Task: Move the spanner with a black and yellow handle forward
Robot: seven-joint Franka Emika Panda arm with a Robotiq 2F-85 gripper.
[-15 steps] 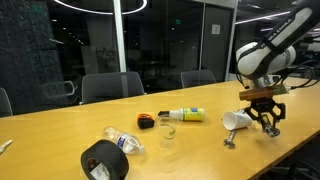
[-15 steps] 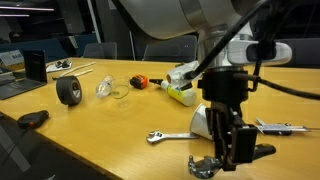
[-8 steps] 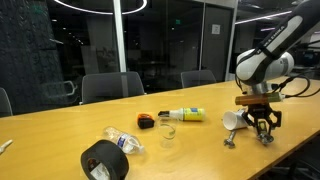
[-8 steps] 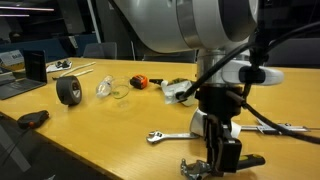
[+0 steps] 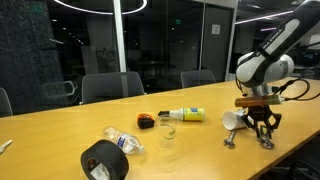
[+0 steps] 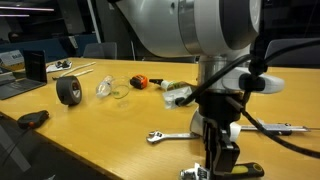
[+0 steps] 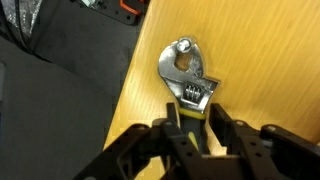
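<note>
The spanner (image 7: 186, 78) has a grey metal head and a black and yellow handle. In the wrist view my gripper (image 7: 192, 116) is partly open and opening around the handle, with the head sticking out past the fingertips. The spanner lies flat, low over the wooden table (image 7: 265, 60) close to its edge. In an exterior view the gripper (image 6: 222, 168) points down at a tilt with the spanner (image 6: 248, 170) crosswise in it. In an exterior view the gripper (image 5: 263, 134) is at the table's near right end. I cannot tell whether the spanner touches the table.
A white cup (image 5: 237, 120), an all-silver wrench (image 6: 170, 135) and another silver tool (image 6: 282, 127) lie near the gripper. Further off are a yellow-green tube (image 5: 185, 115), a tape measure (image 5: 147, 121), a crushed bottle (image 5: 125, 141) and a black tape roll (image 5: 103, 160).
The gripper has carried the spanner lower and toward the table's edge. The other objects have not moved.
</note>
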